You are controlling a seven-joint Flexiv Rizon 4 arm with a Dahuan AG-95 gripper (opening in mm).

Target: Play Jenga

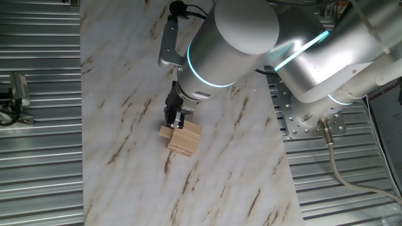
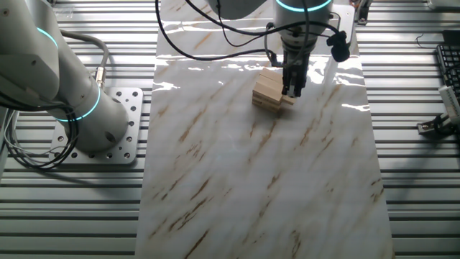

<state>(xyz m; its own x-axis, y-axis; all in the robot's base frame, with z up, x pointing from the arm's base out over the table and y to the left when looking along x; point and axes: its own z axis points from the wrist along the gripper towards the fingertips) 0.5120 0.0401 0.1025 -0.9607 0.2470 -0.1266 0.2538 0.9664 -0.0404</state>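
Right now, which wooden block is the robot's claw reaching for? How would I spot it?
Find the marble-patterned table, then the small Jenga stack under the gripper. Beside the stack, one loose block juts out at its base, directly below the fingertips, apart from the neatly layered ones.

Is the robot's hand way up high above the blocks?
No, the hand is down low right beside the little stack of wooden blocks on the marble table, about level with it.

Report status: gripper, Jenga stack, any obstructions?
Gripper down at Jenga stack, fingers at a protruding block; grip state unclear. Stack standing. Marble tabletop, nothing blocking.
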